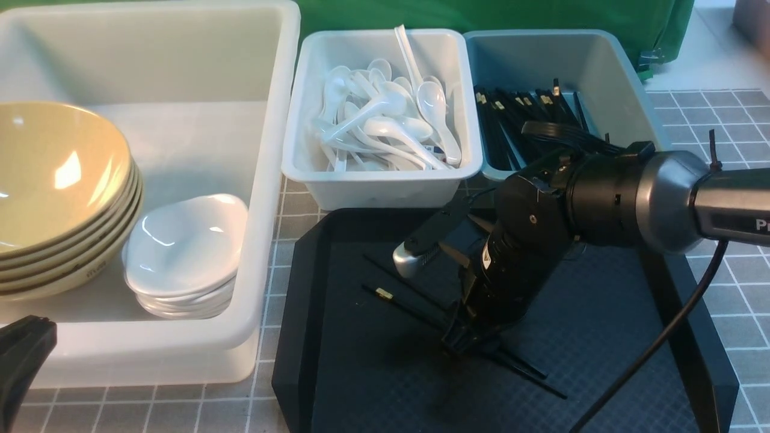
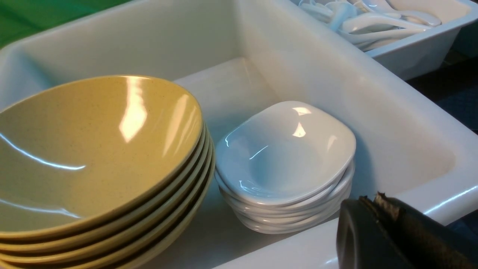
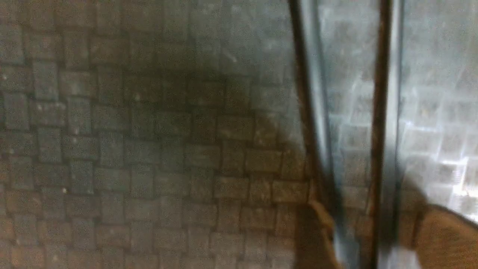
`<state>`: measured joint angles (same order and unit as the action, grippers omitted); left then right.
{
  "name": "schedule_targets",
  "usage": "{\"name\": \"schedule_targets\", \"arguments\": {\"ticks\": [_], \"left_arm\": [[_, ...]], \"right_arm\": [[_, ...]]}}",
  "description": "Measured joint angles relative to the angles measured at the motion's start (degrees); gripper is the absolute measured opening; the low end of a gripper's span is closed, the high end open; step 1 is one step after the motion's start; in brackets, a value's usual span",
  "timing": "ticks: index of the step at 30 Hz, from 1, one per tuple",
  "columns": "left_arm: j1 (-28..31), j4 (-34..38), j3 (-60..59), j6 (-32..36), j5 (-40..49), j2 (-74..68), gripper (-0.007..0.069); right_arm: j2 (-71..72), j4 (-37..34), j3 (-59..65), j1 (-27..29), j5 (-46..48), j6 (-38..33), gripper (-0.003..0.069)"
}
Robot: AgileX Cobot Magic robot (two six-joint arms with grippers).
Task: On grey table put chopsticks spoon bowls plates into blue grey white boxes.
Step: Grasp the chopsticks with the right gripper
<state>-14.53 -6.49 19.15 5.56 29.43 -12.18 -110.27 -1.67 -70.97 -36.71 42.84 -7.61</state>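
Note:
Two black chopsticks (image 1: pixel 409 307) lie side by side on the black tray (image 1: pixel 373 391); one shows a gold band. My right gripper (image 1: pixel 463 343) points down at them and stands open, its fingers on either side of both chopsticks (image 3: pixel 379 112), which run through the gap of the right gripper (image 3: pixel 377 239). A stack of yellow bowls (image 1: pixel 54 174) and a stack of white plates (image 1: pixel 186 240) sit in the large white tub (image 1: pixel 274 180). Several spoons (image 1: pixel 385 114) fill the pale bin (image 1: pixel 379 192). My left gripper (image 2: pixel 373 200) is shut and empty at the tub's near rim, close to the plates (image 2: pixel 287 149).
The blue-grey bin (image 1: pixel 541 60) at the back right holds several black chopsticks (image 1: pixel 517 114). The tray's raised edges border the chopsticks on the left and right. The grey gridded table (image 1: pixel 740 282) shows around the tray. A black cable hangs from the right arm.

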Motion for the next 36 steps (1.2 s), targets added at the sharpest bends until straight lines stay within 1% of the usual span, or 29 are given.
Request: {"name": "schedule_targets", "arguments": {"ticks": [2,3,4,5,10,11,12,13,14,15,20,25,29,31,33,34,36], "left_arm": [[0.00,0.00,0.00,0.00,0.00,0.00,-0.0008],[0.00,0.00,0.00,0.00,0.00,0.00,-0.0008],[0.00,0.00,0.00,0.00,0.00,0.00,-0.0008],[0.00,0.00,0.00,0.00,0.00,0.00,-0.0008],[0.00,0.00,0.00,0.00,0.00,0.00,-0.0008],[0.00,0.00,0.00,0.00,0.00,0.00,-0.0008],[0.00,0.00,0.00,0.00,0.00,0.00,-0.0008],[0.00,0.00,0.00,0.00,0.00,0.00,-0.0008],[0.00,0.00,0.00,0.00,0.00,0.00,-0.0008],[0.00,0.00,0.00,0.00,0.00,0.00,-0.0008],[0.00,0.00,0.00,0.00,0.00,0.00,-0.0008],[0.00,0.00,0.00,0.00,0.00,0.00,-0.0008],[0.00,0.00,0.00,0.00,0.00,0.00,-0.0008],[0.00,0.00,0.00,0.00,0.00,0.00,-0.0008],[0.00,0.00,0.00,0.00,0.00,0.00,-0.0008],[0.00,0.00,0.00,0.00,0.00,0.00,-0.0008],[0.00,0.00,0.00,0.00,0.00,0.00,-0.0008]], "right_arm": [[-0.12,-0.28,-0.06,-0.11,-0.61,-0.59,0.0288],[-0.20,-0.48,-0.06,-0.18,-0.97,-1.20,0.0236],[-0.36,-0.76,-0.18,-0.39,-1.29,-2.00,0.0156],[-0.36,-0.97,-0.25,-0.44,-1.29,-2.74,0.0113],[0.91,-1.02,0.18,-0.57,-1.66,-3.00,0.0115],[1.84,-1.08,0.39,-0.78,-1.65,-3.14,0.0101],[3.88,-1.19,0.56,-0.94,-1.58,-3.20,0.0068],[3.88,-1.18,0.56,-1.00,-1.58,-3.20,0.0064],[6.91,-1.39,0.56,-1.00,-1.64,-3.27,0.0041],[8.91,-1.39,0.56,-1.00,-1.64,-3.43,0.0036],[15.27,-1.33,0.56,-0.25,-0.55,-4.27,0.0035],[13.86,-1.14,0.56,0.82,2.40,-5.09,0.0043],[9.51,-1.29,0.56,0.89,3.13,-5.36,0.0087],[6.25,-1.43,0.56,0.89,3.13,-5.31,0.0142],[4.52,-1.55,0.56,0.89,3.13,-5.25,0.0170],[3.01,-1.75,0.56,0.89,3.08,-5.20,0.0203],[1.74,-2.18,0.56,0.89,3.03,-5.18,0.0227]]}}
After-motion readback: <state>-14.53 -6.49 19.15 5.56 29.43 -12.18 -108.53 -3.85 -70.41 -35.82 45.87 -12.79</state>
